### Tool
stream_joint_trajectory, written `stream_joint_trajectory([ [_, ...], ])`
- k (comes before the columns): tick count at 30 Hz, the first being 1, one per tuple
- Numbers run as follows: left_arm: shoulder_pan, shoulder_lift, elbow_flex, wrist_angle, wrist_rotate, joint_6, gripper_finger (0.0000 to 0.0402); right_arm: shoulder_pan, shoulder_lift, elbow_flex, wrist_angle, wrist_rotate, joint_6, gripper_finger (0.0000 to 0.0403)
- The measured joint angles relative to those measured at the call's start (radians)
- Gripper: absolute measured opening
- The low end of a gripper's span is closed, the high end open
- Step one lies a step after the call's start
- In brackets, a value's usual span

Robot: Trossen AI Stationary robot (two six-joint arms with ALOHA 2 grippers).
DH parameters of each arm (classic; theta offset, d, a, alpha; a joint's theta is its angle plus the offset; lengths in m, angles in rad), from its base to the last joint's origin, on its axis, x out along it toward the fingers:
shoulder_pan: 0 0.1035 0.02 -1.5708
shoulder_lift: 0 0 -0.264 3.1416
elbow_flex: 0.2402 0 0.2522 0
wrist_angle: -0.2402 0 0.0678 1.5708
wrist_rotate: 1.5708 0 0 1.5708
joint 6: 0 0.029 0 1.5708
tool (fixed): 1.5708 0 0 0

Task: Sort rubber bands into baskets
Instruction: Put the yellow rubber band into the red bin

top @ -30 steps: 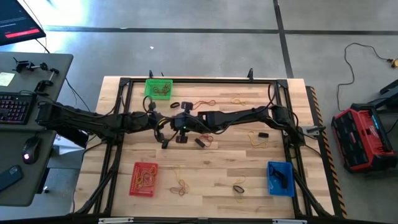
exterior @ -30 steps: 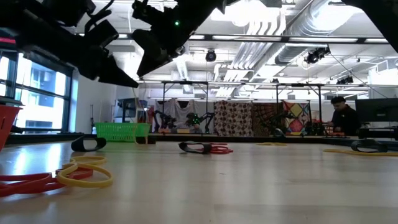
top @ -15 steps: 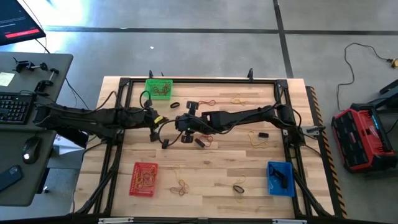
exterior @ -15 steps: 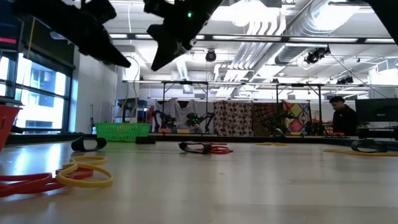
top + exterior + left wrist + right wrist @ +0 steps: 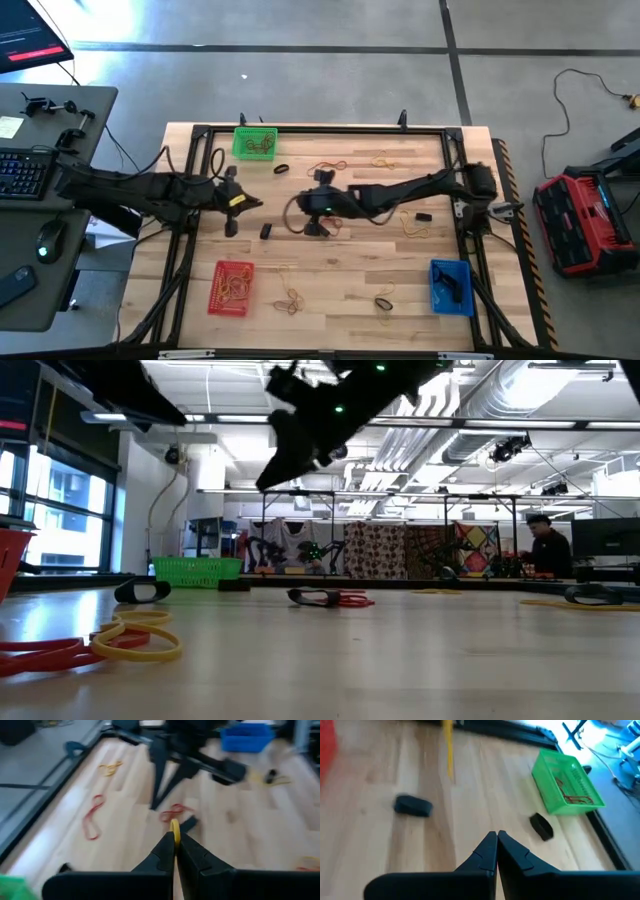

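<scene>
Two dark grippers hang over the wooden table, fingers pressed together. The left gripper (image 5: 174, 836) pinches a thin yellowish rubber band (image 5: 174, 827) between its tips, left of the table's middle in the high view (image 5: 236, 202). The right gripper (image 5: 318, 203) is clamped shut on nothing visible, near the table's centre. A small green plastic mesh basket (image 5: 254, 142) sits at the far edge, just beyond the left gripper; a red mesh basket (image 5: 232, 287) lies at the near edge on the same side, and a blue mesh basket (image 5: 450, 285) stands well apart at the near right corner. Loose red and yellowish bands (image 5: 328, 166) scatter between. Judging by position, the left arm is nearer both the green and red baskets; which suits the held band cannot be told.
</scene>
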Motion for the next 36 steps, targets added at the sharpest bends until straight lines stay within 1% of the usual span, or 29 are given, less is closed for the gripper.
stream_joint_trajectory([
  [4, -0.042, -0.004, 0.044, -0.059, 0.054, -0.046, 0.0, 0.001, -0.1, -0.191, 0.166, -0.01, 0.027, 0.0],
  [7, -0.079, -0.002, 0.072, -0.102, 0.099, -0.074, 0.0, 0.001, -0.149, -0.304, 0.273, -0.012, 0.028, 0.0],
  [9, -0.105, 0.001, 0.084, -0.119, 0.157, -0.085, 0.0, 0.003, -0.163, -0.359, 0.314, -0.015, 0.033, 0.0],
  [12, -0.147, 0.005, 0.095, -0.121, 0.252, -0.116, 0.0, 0.003, -0.164, -0.409, 0.328, -0.017, 0.065, 0.0],
  [14, -0.178, 0.006, 0.098, -0.12, 0.295, -0.15, 0.0, 0.003, -0.164, -0.429, 0.333, -0.017, 0.089, 0.0],
  [16, -0.211, 0.007, 0.098, -0.122, 0.312, -0.192, 0.0, 0.003, -0.164, -0.442, 0.334, -0.017, 0.112, 0.0],
  [26, -0.374, 0.019, 0.098, -0.134, 0.314, -0.369, 0.0, 0.004, -0.164, -0.448, 0.345, -0.017, 0.09, 0.0],
  [30, -0.433, 0.056, 0.098, -0.197, 0.285, -0.449, 0.0, 0.004, -0.164, -0.448, 0.345, -0.017, 0.088, 0.0],
  [36, -0.517, 0.144, 0.098, -0.219, 0.297, -0.563, 0.0, 0.004, -0.164, -0.447, 0.344, -0.017, 0.092, 0.0],
])
